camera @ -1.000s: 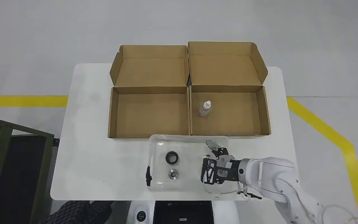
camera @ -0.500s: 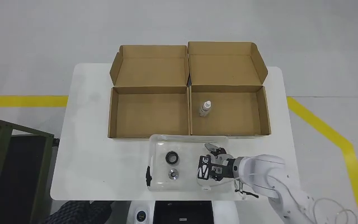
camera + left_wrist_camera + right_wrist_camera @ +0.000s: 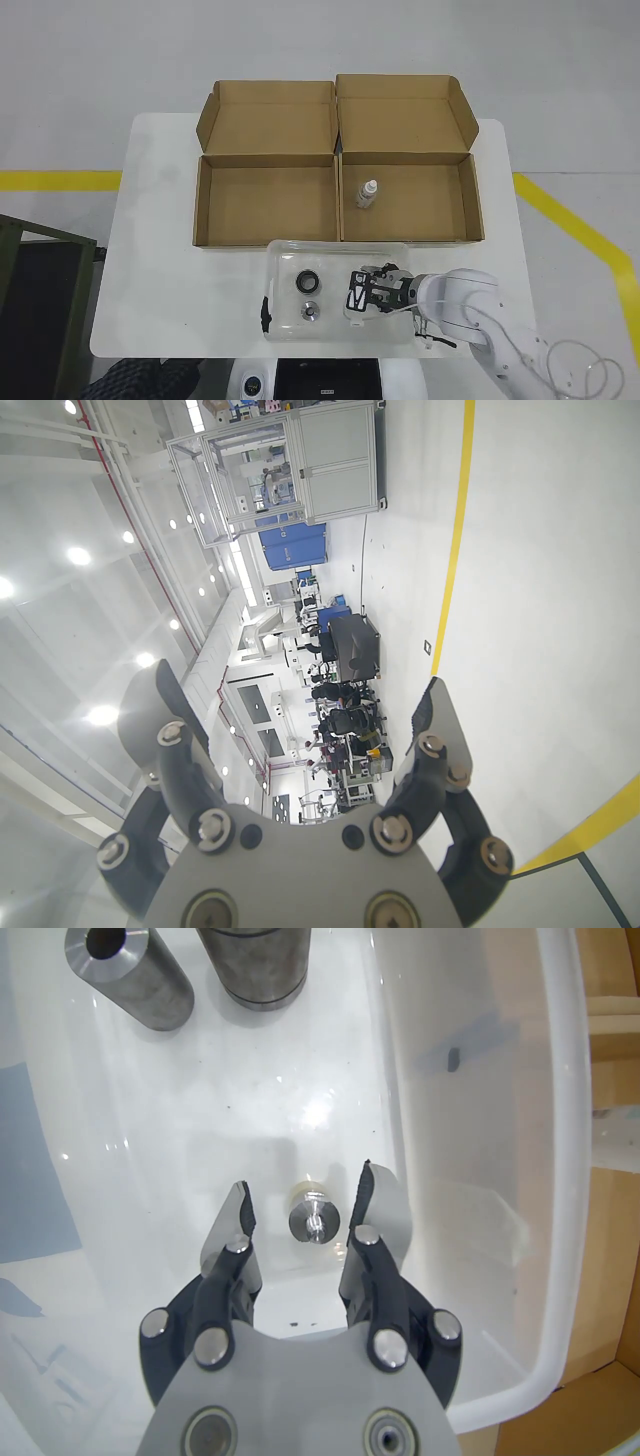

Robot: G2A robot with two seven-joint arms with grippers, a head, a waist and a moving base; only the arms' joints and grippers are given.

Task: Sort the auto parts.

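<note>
Right gripper (image 3: 305,1202) is down inside the translucent white plastic bin (image 3: 555,1168), jaws partly open, holding nothing. The small silver metal fitting with a pale cap (image 3: 314,1224) lies between its fingertips, clear of both. A dark hollow steel cylinder (image 3: 131,984) and a wider grooved steel cylinder (image 3: 260,963) stand well ahead of it. Left gripper (image 3: 300,695) is spread wide and empty.

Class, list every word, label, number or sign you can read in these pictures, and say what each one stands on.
No text here can be read.
small bottle in the right cardboard box: any label is too small to read.
blue cabinets in the room behind: a white mark, too small to read.
floor marker beside the yellow line: a dark symbol, too blurred to read.
</note>
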